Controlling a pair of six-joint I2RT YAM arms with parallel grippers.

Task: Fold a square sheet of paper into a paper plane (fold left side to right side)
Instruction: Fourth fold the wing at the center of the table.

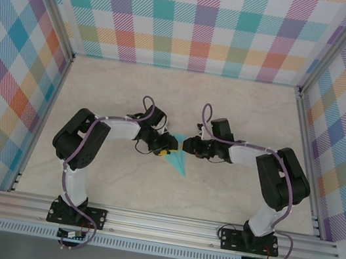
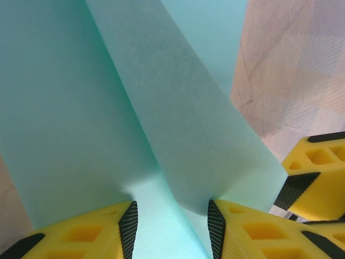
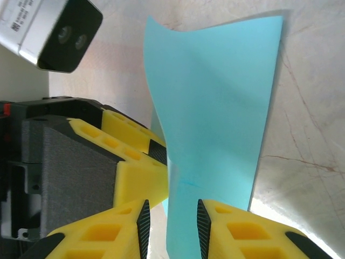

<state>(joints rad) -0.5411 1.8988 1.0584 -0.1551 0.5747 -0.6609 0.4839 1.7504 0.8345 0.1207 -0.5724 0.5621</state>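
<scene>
Centrally, paper plane (image 1: pixel 179 164), walls (image 1: pixel 197 27) well apart

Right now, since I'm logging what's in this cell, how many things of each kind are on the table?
turquoise paper: 1
robot arms: 2, left arm and right arm
claws: 2, left claw and right claw
Total: 5

Paper plane (image 1: pixel 179 164) half hidden beneath left claw (image 1: pixel 168 147), right claw (image 1: pixel 188 147); creases too small.
</scene>
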